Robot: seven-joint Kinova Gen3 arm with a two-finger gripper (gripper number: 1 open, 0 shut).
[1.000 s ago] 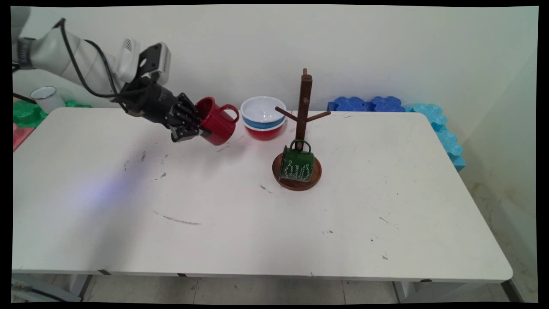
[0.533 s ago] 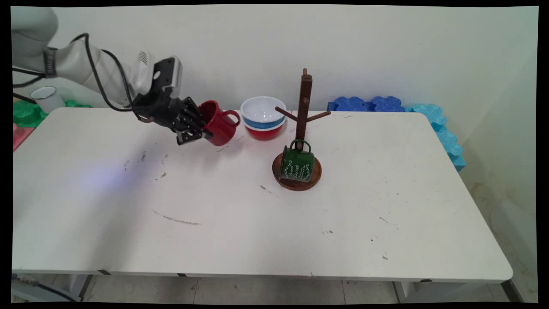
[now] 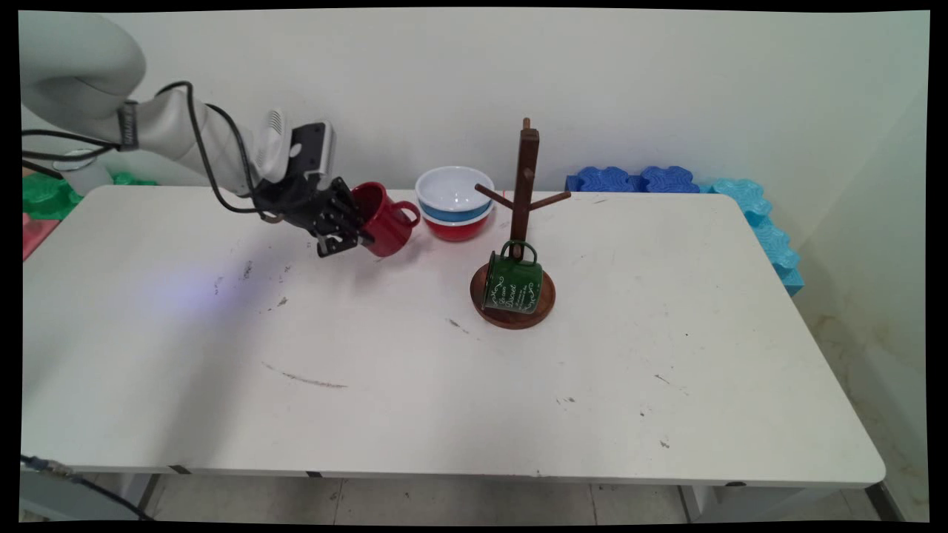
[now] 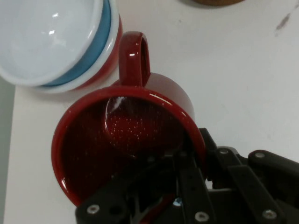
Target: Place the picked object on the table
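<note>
Pincer [image 3: 354, 231] clamped on red mug [image 3: 385, 219] rim, mug tilted above desk [image 3: 444, 385], near stacked bowls [image 3: 453, 201]. Prob. rigid, glossy, slippery, chippable; rim hold looks ok.

Arm reaching in from upper left, gripper [image 3: 354, 228] tilted down to the right above the desk [image 3: 444, 385].
White arm [image 3: 185, 137] slopes down from the left edge, black cables looped over the wrist. Gripper clamped on a red mug's [image 3: 385, 218] rim, one finger inside, one outside, mug lifted and tipped sideways.
</note>
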